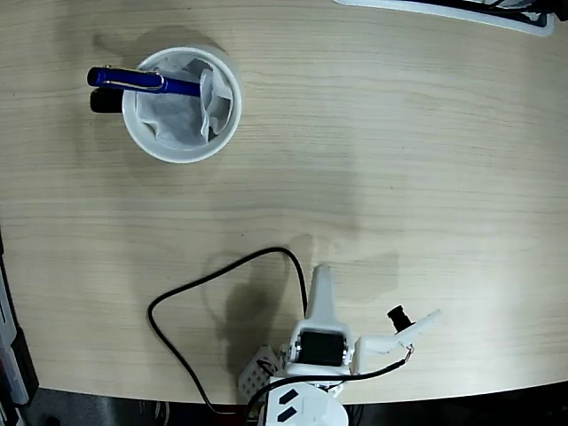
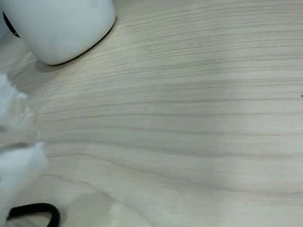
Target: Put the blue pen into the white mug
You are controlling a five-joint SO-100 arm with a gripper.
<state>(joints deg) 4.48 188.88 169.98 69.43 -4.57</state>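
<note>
In the fixed view, the white mug [image 1: 182,105] stands in the upper left of the frame on the pale wooden counter [image 1: 399,160]. Crumpled white paper [image 1: 182,111] lines its inside. The blue pen [image 1: 142,82] lies almost level across the upper left part of the mug's rim, with one end inside over the paper and the other end, with the gold clip, sticking out past the rim to the left. Just below that outer end a dark part shows beside the mug wall; it seems to be the black handle [image 1: 105,100].

The arm [image 1: 318,346] is at the bottom centre of the frame, well apart from the mug. Its hand [image 1: 320,284] points up the frame and holds nothing. Only 1 white finger shows clearly from above, so I cannot tell if the hand is released or clenched. A black cable [image 1: 191,293] makes a loop on the counter left of the arm.

In the wrist view, the mug's white wall [image 2: 61,28] fills the upper left corner, and blurred white parts sit at the left edge.
</note>
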